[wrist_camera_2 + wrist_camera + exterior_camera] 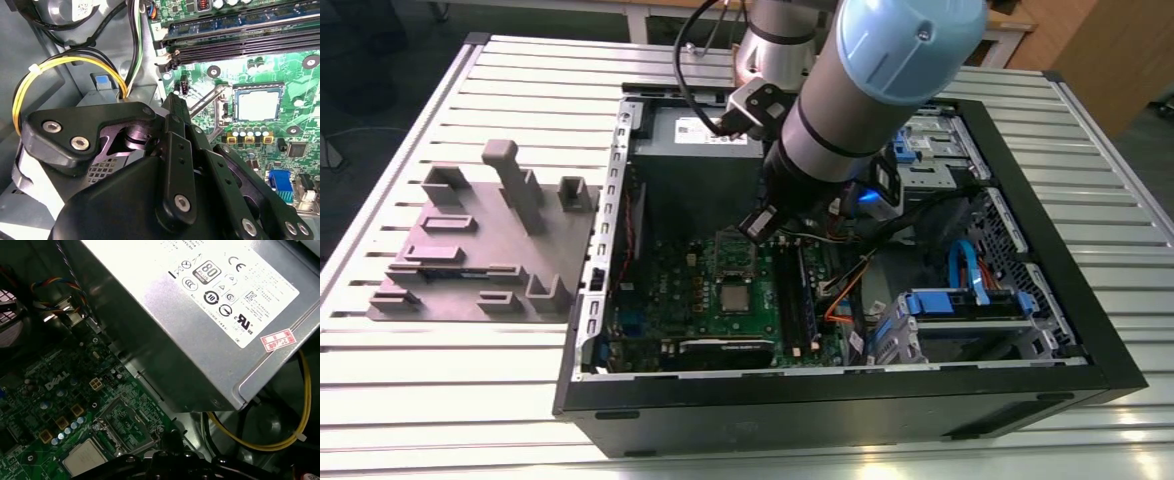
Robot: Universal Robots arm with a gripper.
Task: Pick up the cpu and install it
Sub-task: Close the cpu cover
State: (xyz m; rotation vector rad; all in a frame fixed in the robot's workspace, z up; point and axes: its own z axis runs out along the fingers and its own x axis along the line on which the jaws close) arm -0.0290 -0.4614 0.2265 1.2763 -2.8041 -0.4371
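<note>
The cpu (257, 105) is a small silvery square lying flat in the motherboard socket (227, 107) inside the open computer case. It also shows as the cpu (85, 457) and as the cpu (736, 297). The socket's metal frame (125, 422) and lever (205, 100) stand raised beside it. My gripper (767, 225) hangs over the board just beyond the socket, on the power supply's side, apart from the chip. Its black body (175, 165) fills the near part of the second wrist view.
The grey power supply box (200, 315) with a white label stands close behind the gripper. Yellow cables (65, 65) loop beside it. Memory slots (240, 40) run along the board. A grey moulded plate (480, 250) lies outside the case on the slatted table (454, 400), at the exterior view's left.
</note>
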